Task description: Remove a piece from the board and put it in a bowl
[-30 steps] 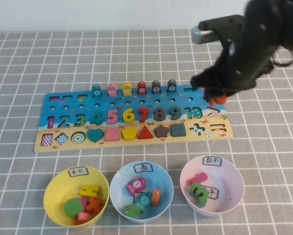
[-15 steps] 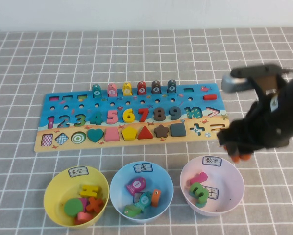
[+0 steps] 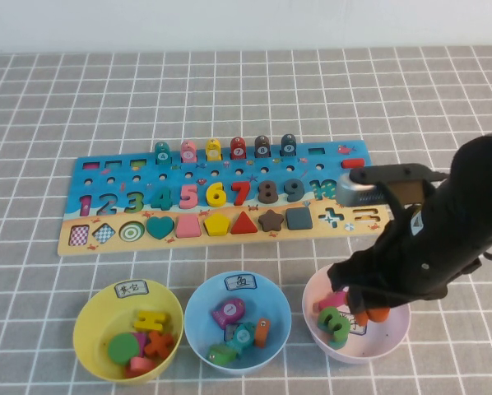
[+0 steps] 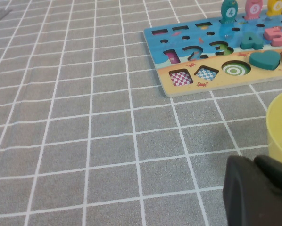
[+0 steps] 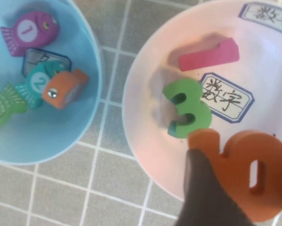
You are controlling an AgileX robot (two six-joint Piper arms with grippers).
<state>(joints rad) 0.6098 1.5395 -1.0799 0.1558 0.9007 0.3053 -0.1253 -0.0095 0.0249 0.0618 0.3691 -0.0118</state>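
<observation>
My right gripper [image 3: 369, 311] hangs over the pale pink bowl [image 3: 394, 339] and is shut on the orange "10" piece [image 3: 378, 314]. In the right wrist view the piece [image 5: 247, 172] sits between the dark fingers [image 5: 207, 193] above the bowl [image 5: 145, 94], which holds a green 3 [image 5: 188, 110] and a pink bar [image 5: 209, 55]. The blue and tan board [image 3: 221, 197] lies behind the bowls; its "10" slot [image 3: 322, 188] is empty. My left gripper [image 4: 259, 188] is low over the table near the yellow bowl [image 4: 280, 125], fingers together.
A yellow bowl [image 3: 90, 339] with several pieces stands front left and a light blue bowl [image 3: 198, 317] with fish pieces in the middle. Numerals 4 to 9, shapes and pegs stay on the board. A grey checked cloth covers the table.
My right gripper has carried the orange 10 from the board's right end toward the front and down, to over the pink bowl's inside. The left arm has not moved.
</observation>
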